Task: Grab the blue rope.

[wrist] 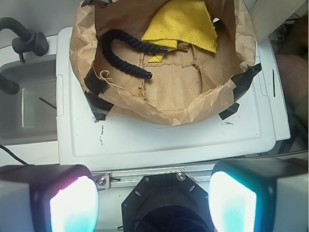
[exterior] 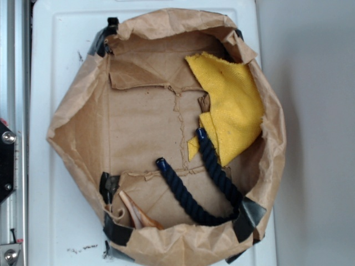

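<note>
Looking into the paper bag [exterior: 77, 119], you find the blue rope [exterior: 191, 202] lying in a U on the bag's floor, its bend tucked against the wall where a patch of black tape [exterior: 247, 217] holds the rim. One capped end [exterior: 161, 163] points toward the bag's middle; the other capped end [exterior: 201, 133] rests on or right at the edge of the yellow cloth [exterior: 230, 105], which is bunched against the wall of the bag. Nothing else loose shows in the bag apart from torn paper flaps and tape.

Judge the rope as soft and limp, thick and light, with a twisted surface that should give good friction, while the glossy caps look slicker. Take it on the twisted body partway along the free limb near the bag's middle, across its width, well clear of the cloth and the bag wall; a grip at the bend risks pinching paper, and one at the far end risks catching cloth.

The hand [wrist: 154, 203] hangs outside the bag, above the white bench [wrist: 169, 140], with its two pads [wrist: 72, 205] spread wide and nothing between them. You need to carry it over the rim, which stands up crumpled and could snag on the way in
</note>
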Tool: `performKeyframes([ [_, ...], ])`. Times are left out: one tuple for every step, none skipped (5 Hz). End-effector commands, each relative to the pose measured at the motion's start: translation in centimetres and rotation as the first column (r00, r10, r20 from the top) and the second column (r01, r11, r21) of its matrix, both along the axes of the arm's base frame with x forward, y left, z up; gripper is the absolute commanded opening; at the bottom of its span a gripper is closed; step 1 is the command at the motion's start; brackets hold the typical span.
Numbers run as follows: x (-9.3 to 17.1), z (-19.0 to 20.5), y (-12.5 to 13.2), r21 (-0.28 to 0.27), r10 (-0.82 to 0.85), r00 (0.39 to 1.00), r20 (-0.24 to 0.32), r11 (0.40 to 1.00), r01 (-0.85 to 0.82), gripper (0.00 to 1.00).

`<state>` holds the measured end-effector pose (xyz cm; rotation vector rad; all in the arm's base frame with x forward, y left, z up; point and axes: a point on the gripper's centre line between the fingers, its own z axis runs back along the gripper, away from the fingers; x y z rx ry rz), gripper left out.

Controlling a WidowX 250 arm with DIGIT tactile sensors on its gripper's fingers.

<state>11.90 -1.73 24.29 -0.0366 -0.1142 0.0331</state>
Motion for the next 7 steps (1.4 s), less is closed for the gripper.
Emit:
performKeyframes([
  [0.0,0.0,0.0,0.0,0.0,1.0,0.0,1.0,0.0,1.0],
  [3.1,0.3,-1.4,0.0,0.003,0.999,0.039,1.0,-0.003,1.0],
  [6.5,-0.2,-2.4,0.03,0.026,1.0,0.015,0.999,-0.026,1.0],
  [10.3,-1.6,-2.5,0.081,-0.022,0.999,0.044,0.997,0.019,1.0],
  [12.7,-4.0,-1.0,0.103,-0.048,0.998,0.026,0.994,0.045,1.0],
  [13.6,-5.9,0.9,0.045,-0.111,0.993,0.028,0.993,0.11,1.0],
  [14.3,-8.9,2.7,0.013,-0.202,0.979,0.026,0.979,0.202,1.0],
])
